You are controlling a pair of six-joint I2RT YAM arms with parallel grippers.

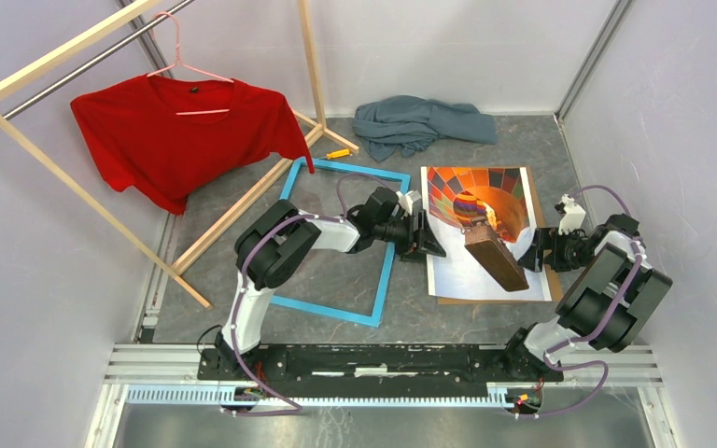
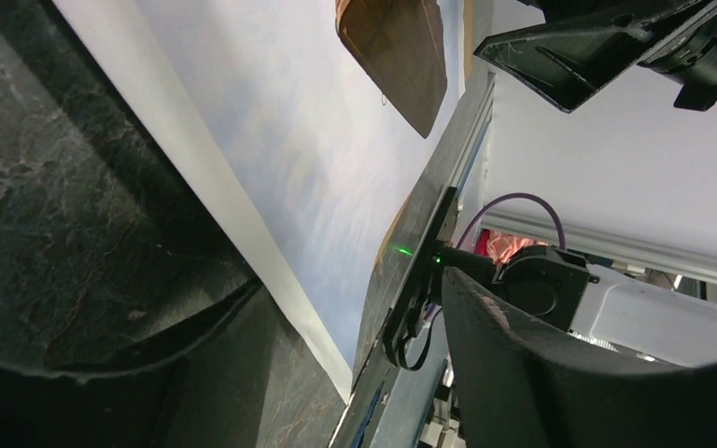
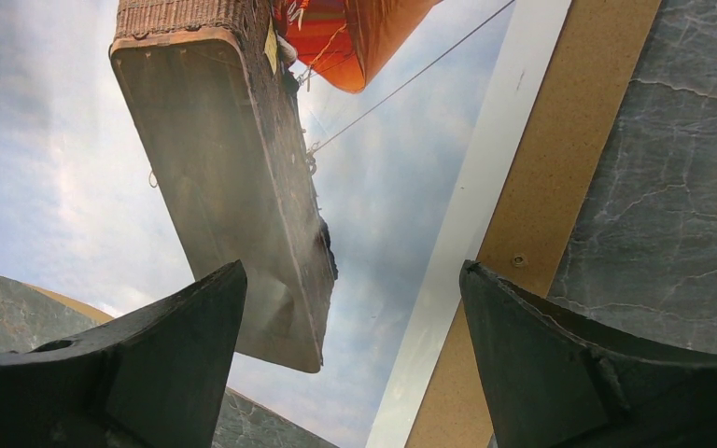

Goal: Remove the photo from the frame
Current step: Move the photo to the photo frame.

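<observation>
The photo (image 1: pixel 462 266), a hot-air balloon print, lies face up on the brown backing board (image 1: pixel 485 301) at the table's right. The light-blue frame (image 1: pixel 350 168) lies flat to its left with bare table showing through it. My left gripper (image 1: pixel 427 238) is open at the photo's left edge. In the left wrist view the photo (image 2: pixel 317 159) runs between my gripper's (image 2: pixel 336 373) spread fingers. My right gripper (image 1: pixel 537 252) is open at the photo's right edge. In the right wrist view it (image 3: pixel 355 355) hovers over the photo (image 3: pixel 401 215) and backing board (image 3: pixel 532 243), holding nothing.
A wooden clothes rack (image 1: pixel 243 201) with a red T-shirt (image 1: pixel 177 131) on a pink hanger stands at the back left, its foot next to the frame. A grey-blue cloth (image 1: pixel 420 121) lies at the back. A small orange item (image 1: pixel 337 152) lies near the frame's far edge. Walls enclose the table.
</observation>
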